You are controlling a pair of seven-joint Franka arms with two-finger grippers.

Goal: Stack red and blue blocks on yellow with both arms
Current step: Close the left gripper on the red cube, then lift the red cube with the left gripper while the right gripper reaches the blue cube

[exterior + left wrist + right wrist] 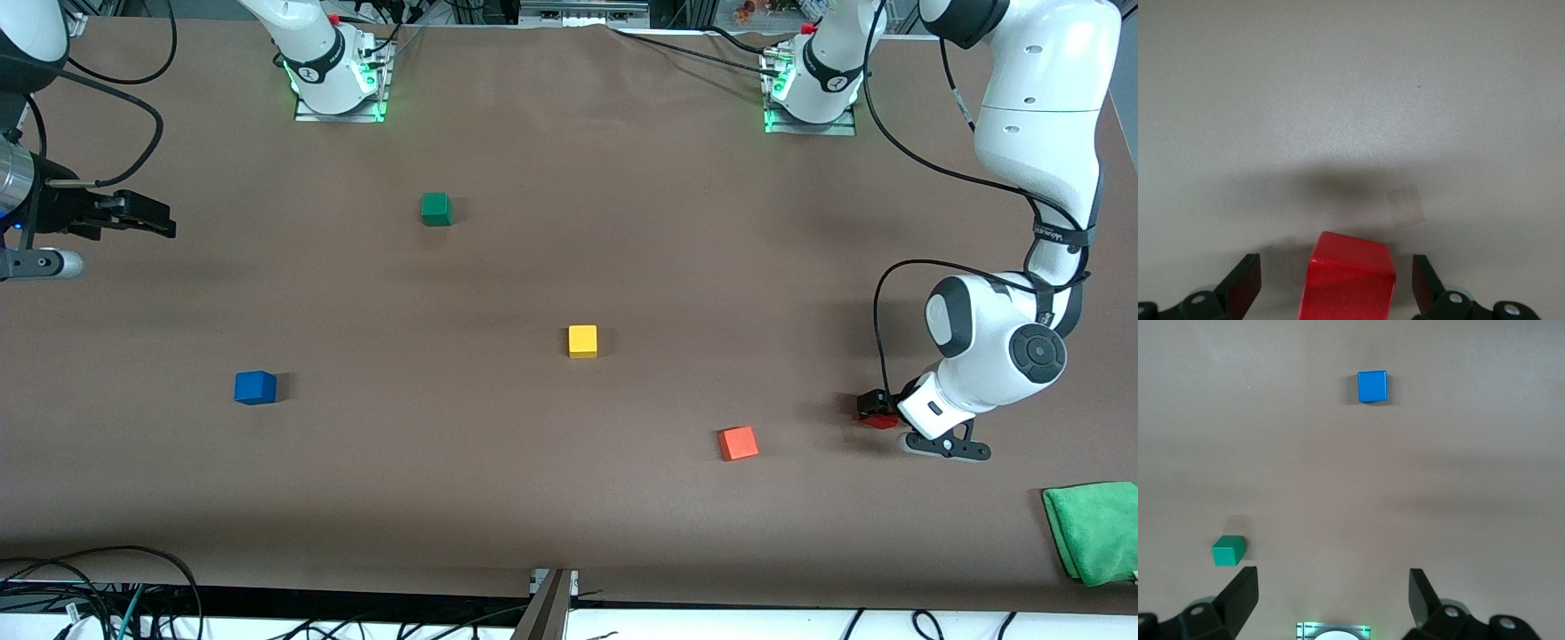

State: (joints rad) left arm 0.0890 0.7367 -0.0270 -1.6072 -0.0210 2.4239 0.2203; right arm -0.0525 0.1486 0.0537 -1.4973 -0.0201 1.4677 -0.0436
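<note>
The crimson red block [880, 420] rests on the table toward the left arm's end. My left gripper [876, 407] is lowered around it and open. In the left wrist view the red block [1350, 277] sits between the two fingers of the left gripper [1335, 281], with a gap on each side. The yellow cube [582, 340] stands alone mid-table. Toward the right arm's end lies the blue block [255, 388], nearer the front camera than the yellow. My right gripper [147, 216] hangs open and empty over that end of the table. Its wrist view shows the right gripper [1333, 593] and the blue block [1372, 386] far off.
An orange-red cube [738, 443] lies between the yellow cube and the red block, nearer the front camera. A green cube [436, 209] sits farther from it, also seen as the green cube [1228, 551]. A folded green cloth [1093, 531] lies at the corner by the left arm.
</note>
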